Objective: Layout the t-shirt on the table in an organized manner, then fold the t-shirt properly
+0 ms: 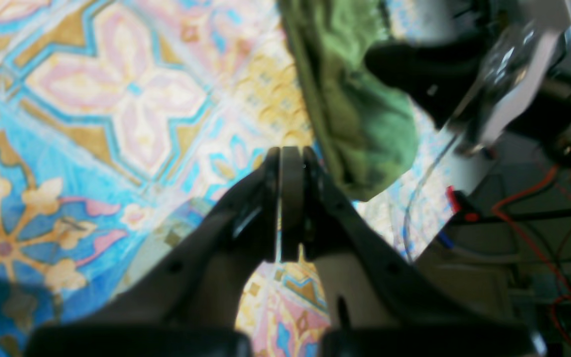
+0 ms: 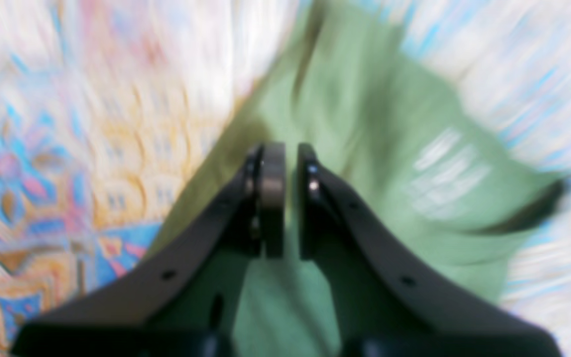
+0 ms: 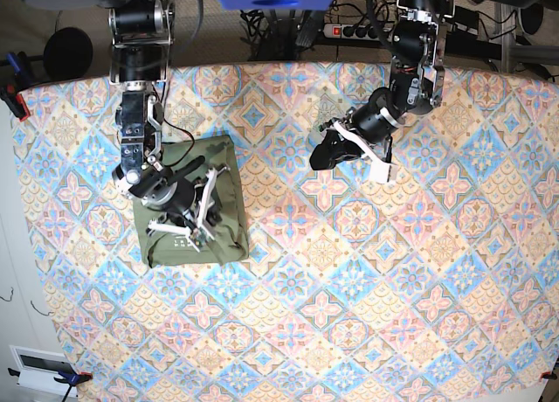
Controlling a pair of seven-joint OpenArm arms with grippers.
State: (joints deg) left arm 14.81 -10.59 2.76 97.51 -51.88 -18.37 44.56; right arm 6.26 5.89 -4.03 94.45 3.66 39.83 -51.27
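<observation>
Right up close in the left wrist view we see our left gripper (image 1: 291,166), with its two black fingers pressed together and nothing between them. It hangs over the bright tiles of the table (image 1: 117,99). Farther off in that view sits the green t-shirt (image 1: 360,109), folded into a flat block, with our other arm's black parts lying over its far side. In the right wrist view the right gripper (image 2: 285,168) is nearest to us. The view is blurry, but we can see a thin gap between its fingers, and no cloth is caught there. The t-shirt (image 2: 365,124) lies under it as a flat green shape, with pale printed lines on one part. The table (image 2: 92,99) shows around the shirt. From the base view we look down on the whole table (image 3: 349,315). The t-shirt (image 3: 223,170) lies folded in a neat block on that view's left side. The right gripper (image 3: 199,230) sits over the shirt's near part. The left gripper (image 3: 321,157) is well apart from the shirt, over bare tiles.
</observation>
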